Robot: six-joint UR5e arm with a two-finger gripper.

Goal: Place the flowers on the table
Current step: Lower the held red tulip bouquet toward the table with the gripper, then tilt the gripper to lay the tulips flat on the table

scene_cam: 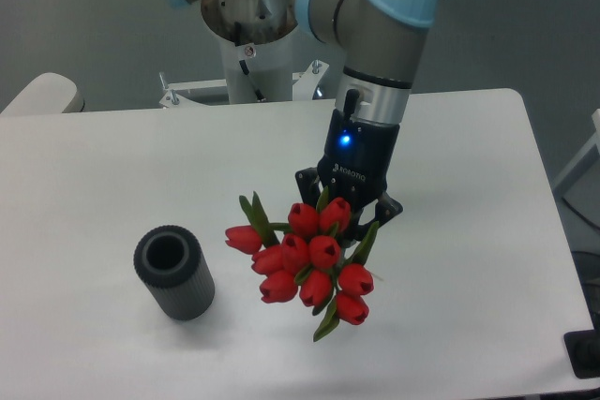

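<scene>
The flowers (309, 259), a bunch of red tulips with green leaves, hang with their heads pointing towards the camera, just in front of my gripper (347, 215). The gripper points down over the white table (469, 259) and seems shut on the stems, which are hidden behind the blooms. The bunch hangs clear of the tabletop; a faint shadow lies beneath it.
A dark grey ribbed cylinder vase (174, 272) stands upright and empty on the table to the left of the flowers. The arm's base (253, 53) is mounted at the table's far edge. The table's front and right edges are in view.
</scene>
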